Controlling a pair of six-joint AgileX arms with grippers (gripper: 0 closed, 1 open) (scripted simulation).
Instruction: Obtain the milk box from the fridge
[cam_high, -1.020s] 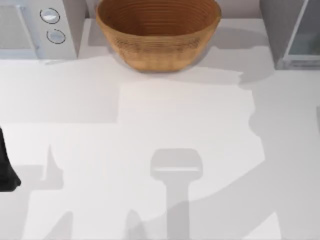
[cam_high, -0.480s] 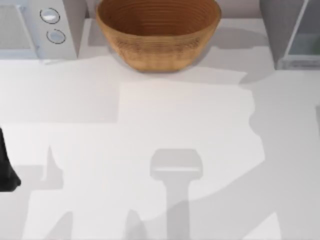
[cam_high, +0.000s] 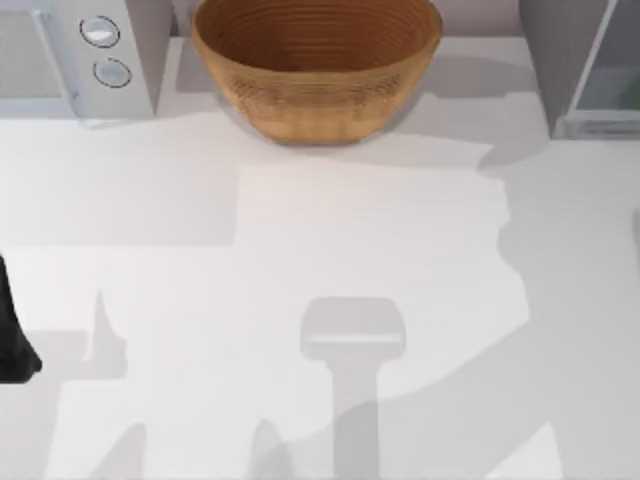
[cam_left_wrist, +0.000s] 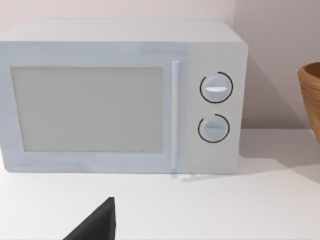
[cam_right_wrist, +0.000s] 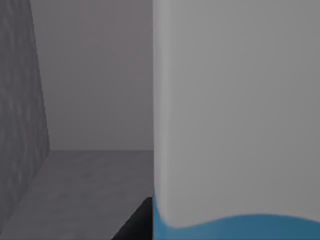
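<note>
The milk box (cam_right_wrist: 235, 125) stands very close in the right wrist view, its white side ending in a sky-blue patch low down. It is inside the fridge, whose grey inner walls (cam_right_wrist: 90, 75) and floor surround it. A dark tip of my right gripper (cam_right_wrist: 136, 226) shows beside the carton's lower edge. From above, the fridge (cam_high: 555, 60) stands at the table's back right, with its pale glassy door panel (cam_high: 610, 75) beside it. My left arm (cam_high: 12, 340) is parked at the table's left edge.
A light-grey appliance with two round knobs (cam_high: 75, 50) stands at the back left, also facing the left wrist camera (cam_left_wrist: 120, 100). A brown woven basket (cam_high: 316, 60) sits at the back middle. The white table (cam_high: 320, 250) spreads in front.
</note>
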